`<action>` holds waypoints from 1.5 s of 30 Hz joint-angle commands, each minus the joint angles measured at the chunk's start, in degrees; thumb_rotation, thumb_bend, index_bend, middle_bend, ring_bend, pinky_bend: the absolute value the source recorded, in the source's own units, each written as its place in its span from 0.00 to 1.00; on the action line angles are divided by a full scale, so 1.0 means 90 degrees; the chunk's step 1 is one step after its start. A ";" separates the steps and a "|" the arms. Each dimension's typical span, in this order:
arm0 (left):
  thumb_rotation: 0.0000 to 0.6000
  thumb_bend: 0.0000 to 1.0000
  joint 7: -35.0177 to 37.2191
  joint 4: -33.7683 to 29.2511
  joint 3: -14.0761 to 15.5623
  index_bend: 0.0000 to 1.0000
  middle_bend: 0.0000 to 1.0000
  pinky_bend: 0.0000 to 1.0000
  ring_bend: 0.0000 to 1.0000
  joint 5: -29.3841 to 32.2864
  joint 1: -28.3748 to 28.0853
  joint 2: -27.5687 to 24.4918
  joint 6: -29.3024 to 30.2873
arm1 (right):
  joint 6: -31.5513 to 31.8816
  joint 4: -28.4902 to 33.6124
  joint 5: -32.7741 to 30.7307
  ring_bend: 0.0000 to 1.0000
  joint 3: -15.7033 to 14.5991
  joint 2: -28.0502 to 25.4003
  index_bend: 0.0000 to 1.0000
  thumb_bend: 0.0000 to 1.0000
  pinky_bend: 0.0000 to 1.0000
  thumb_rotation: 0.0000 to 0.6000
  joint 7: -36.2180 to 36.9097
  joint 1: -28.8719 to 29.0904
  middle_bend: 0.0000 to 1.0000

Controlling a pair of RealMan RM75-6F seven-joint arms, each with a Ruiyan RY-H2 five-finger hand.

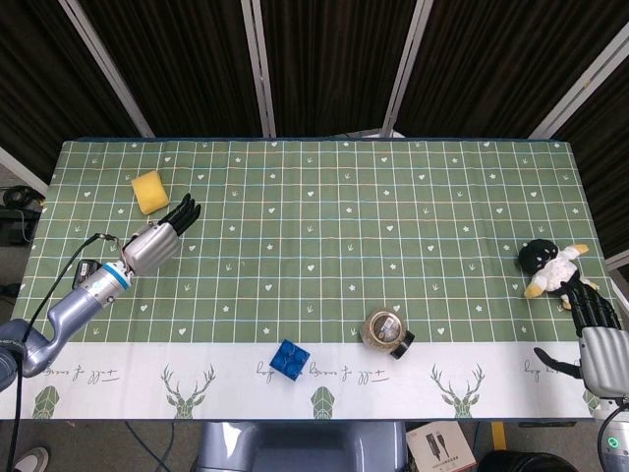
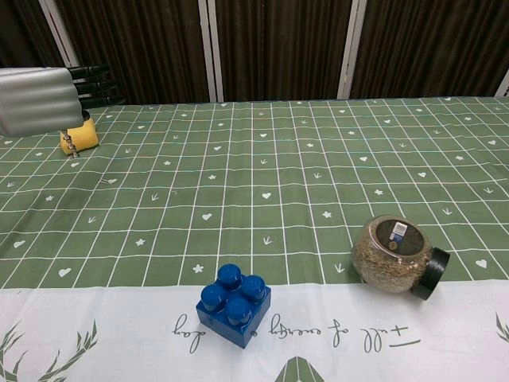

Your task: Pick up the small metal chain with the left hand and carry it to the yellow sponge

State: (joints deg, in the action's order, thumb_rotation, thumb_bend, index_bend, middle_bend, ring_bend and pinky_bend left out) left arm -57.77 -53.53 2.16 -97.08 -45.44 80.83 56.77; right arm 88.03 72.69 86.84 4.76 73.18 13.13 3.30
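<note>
The chain (image 2: 70, 144), thin, silvery and small-linked, hangs from under the left robot hand (image 2: 40, 99), which holds it just in front of the yellow sponge (image 2: 80, 136), above the worktop (image 2: 318, 167). The right robot hand (image 1: 594, 324) hovers over the worktop's edge, fingers loosely apart, holding nothing.

- The left hand (image 1: 157, 241) hangs just near-side of the yellow sponge (image 1: 149, 191); only bare green tablecloth (image 1: 324, 206) lies between them.
- The blue brick (image 1: 289, 358) and the tipped jar (image 1: 386, 331) sit near the front edge, well apart from the sponge.
- The plush penguin (image 1: 550, 267) sits at the far right edge, just beside the right hand (image 1: 595, 329).
</note>
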 commanded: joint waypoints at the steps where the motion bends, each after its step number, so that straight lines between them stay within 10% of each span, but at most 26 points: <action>1: 1.00 0.47 0.0092 0.0153 -0.0043 0.57 0.00 0.00 0.00 0.0056 -0.0005 0.0129 -0.0026 | 0.0001 -0.0008 -0.0002 0.00 0.0000 0.0002 0.06 0.04 0.12 1.00 -0.0005 0.0001 0.00; 45: 1.00 0.47 0.1287 0.2143 0.0163 0.56 0.00 0.00 0.00 0.0110 -0.0173 0.1402 -0.0309 | -0.0245 -0.0035 -0.0195 0.00 0.0050 0.0041 0.06 0.04 0.12 1.00 0.0123 0.0075 0.00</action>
State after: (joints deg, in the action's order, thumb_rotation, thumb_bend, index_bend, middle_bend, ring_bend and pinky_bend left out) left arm -46.33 -34.41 3.55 -96.09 -47.00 93.30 54.04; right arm 85.83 72.37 85.10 5.20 73.56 14.22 3.99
